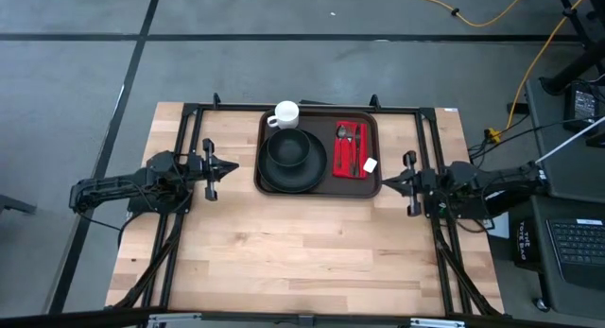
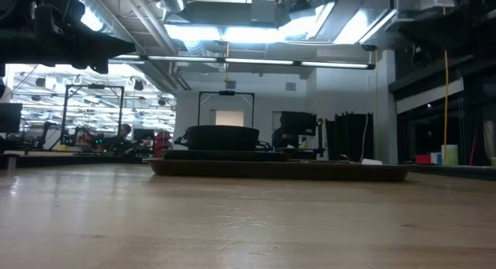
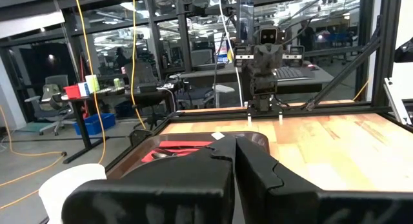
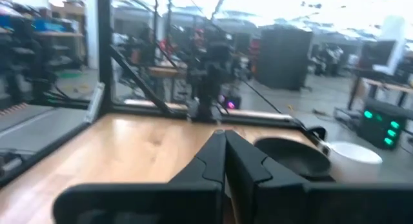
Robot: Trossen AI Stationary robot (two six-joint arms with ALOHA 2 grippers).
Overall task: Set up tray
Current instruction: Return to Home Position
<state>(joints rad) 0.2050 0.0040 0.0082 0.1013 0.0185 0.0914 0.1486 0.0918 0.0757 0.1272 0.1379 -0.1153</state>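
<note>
Tray (image 1: 317,120) with plate (image 1: 269,180), mug (image 1: 286,113), napkin (image 1: 365,139) between left claw (image 1: 234,165), right claw (image 1: 383,182), both closed.

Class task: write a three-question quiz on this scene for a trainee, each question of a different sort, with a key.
1. True or false: the red napkin lies on the bare table, outside the tray.
2. What lies on the red napkin? A) black cutlery B) the white mug C) nothing
3. Fill in: the hand nearer the napkin is the ___ hand.
Key: 1 false, it lies in the tray. 2 A. 3 the right hand.
</note>
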